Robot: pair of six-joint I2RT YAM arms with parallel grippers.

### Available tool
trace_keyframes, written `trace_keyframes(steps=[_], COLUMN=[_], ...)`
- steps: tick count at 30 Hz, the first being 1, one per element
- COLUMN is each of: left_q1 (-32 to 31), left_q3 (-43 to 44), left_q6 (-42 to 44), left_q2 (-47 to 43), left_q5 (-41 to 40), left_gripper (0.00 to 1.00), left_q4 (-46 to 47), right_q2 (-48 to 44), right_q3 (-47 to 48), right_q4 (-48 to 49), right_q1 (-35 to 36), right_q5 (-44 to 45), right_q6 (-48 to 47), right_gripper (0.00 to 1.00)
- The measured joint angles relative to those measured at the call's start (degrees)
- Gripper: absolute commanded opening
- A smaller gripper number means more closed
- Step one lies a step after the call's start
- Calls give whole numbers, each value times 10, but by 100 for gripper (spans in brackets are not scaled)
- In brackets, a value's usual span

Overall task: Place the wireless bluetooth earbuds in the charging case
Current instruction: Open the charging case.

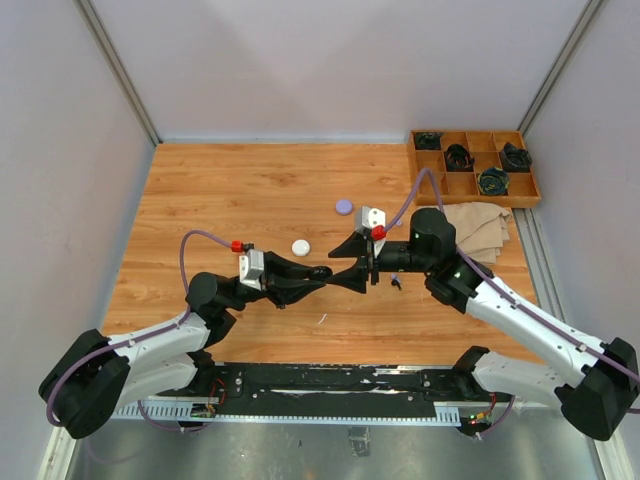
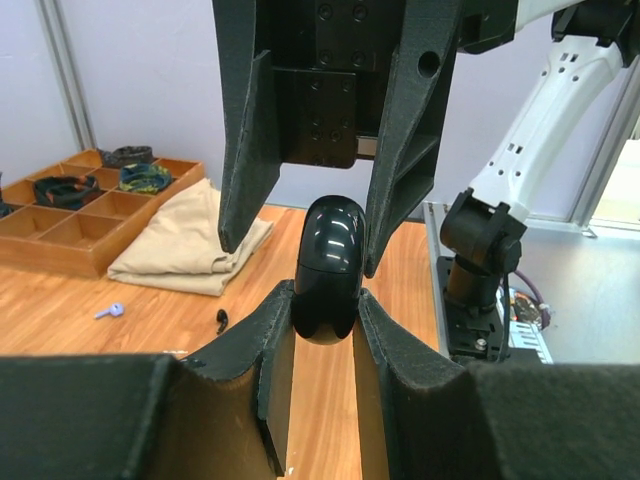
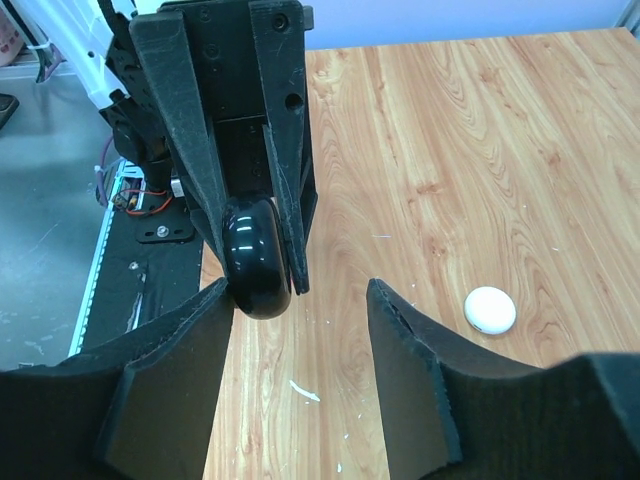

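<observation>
A glossy black charging case hangs above the table with its lid closed. My left gripper is shut on its lower end. My right gripper faces it with its jaws open around the case. One of its fingers touches the case and the other stands well apart. In the top view both grippers, left and right, meet tip to tip at the table's middle. A lilac earbud and a black earbud lie loose on the wood near the cloth.
A white round case and a lilac round case lie behind the grippers. A folded beige cloth and a wooden compartment tray holding dark coiled items sit at the back right.
</observation>
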Motion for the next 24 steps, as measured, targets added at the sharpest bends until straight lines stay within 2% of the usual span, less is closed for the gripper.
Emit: trace_keyframes(steps=[11, 24], left_q1=[0, 0], left_q3=[0, -2], left_q6=[64, 90], left_q2=[-16, -19], left_q5=[29, 25], left_gripper=[0, 0], left_q4=[-70, -92], right_q2=[-21, -22], right_q3=[0, 16], right_q4=[-9, -32], right_q1=[1, 1], right_q5=[39, 70], right_q6=[-1, 2], right_gripper=[57, 62])
